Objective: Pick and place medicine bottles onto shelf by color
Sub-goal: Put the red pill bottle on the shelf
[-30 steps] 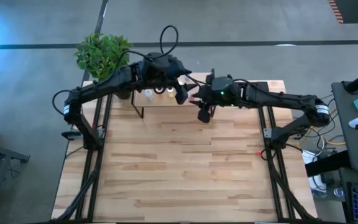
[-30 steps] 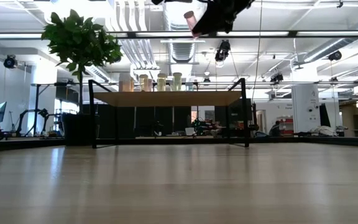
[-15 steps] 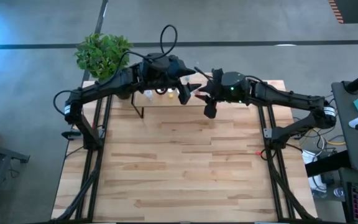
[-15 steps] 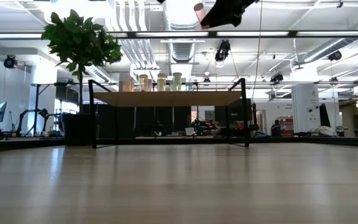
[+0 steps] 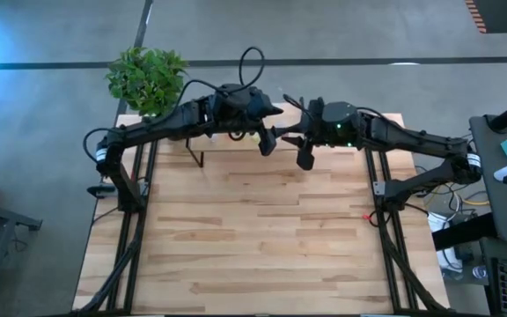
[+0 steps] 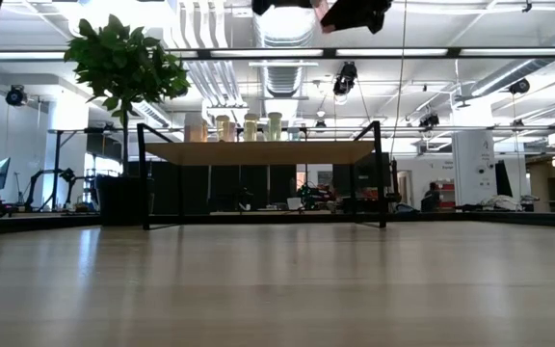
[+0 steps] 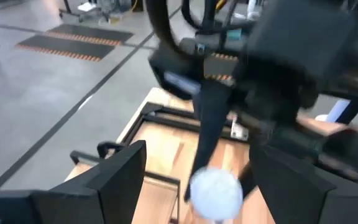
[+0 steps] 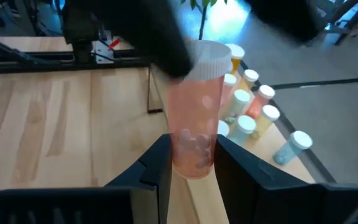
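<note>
From above, the left gripper [image 5: 269, 139] and right gripper [image 5: 299, 148] meet tip to tip over the table's far edge, above the shelf [image 5: 214, 143]. At table height, both hang high above the shelf (several bottles already stand there). The left wrist view shows its fingers spread either side of a white cap [image 7: 215, 191]. The right wrist view shows its fingers clamped on a pinkish bottle [image 8: 195, 121], upright, bottles [image 8: 248, 111] clustered beyond; a handover looks likely.
</note>
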`<state>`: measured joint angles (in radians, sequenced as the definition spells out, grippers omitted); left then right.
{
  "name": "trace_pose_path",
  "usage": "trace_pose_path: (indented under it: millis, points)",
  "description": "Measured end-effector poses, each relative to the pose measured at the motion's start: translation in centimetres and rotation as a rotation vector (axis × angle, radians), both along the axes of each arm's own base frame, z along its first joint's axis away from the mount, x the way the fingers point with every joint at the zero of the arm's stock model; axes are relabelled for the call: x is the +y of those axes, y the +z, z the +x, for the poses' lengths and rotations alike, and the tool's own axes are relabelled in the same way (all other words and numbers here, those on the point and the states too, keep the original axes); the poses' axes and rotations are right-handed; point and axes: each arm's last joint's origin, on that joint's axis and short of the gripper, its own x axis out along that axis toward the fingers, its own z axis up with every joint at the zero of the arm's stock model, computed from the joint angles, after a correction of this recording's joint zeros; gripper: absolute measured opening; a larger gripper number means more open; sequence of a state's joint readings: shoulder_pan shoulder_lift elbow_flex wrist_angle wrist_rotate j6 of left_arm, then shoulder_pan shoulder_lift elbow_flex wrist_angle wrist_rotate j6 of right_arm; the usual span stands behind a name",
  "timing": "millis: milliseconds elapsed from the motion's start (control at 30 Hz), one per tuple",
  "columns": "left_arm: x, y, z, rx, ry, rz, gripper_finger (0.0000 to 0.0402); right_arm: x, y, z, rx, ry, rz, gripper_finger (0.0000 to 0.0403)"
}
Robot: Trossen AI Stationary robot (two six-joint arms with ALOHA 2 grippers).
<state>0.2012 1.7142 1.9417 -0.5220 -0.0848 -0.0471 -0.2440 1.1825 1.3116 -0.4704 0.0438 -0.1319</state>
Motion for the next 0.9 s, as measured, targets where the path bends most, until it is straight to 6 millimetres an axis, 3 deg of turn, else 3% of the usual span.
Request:
trace_pose_path:
  millis: [333,633,900]
  points:
    - [-0.1,-1.2,0.3,0.039,-0.01,-0.008,0.026,-0.1,0.2,-0.3,-0.008,-0.002,-0.012,0.0096]
    - [-0.1,-1.0,0.4,0.019,-0.006,-0.003,0.0172,-0.1,0.2,-0.3,-0.01,-0.008,-0.002,0.0096]
    - [-0.1,-1.1,0.4,0.025,-0.006,-0.004,0.0121,-0.5,0.3,-0.4,-0.027,-0.024,0.001,0.0096]
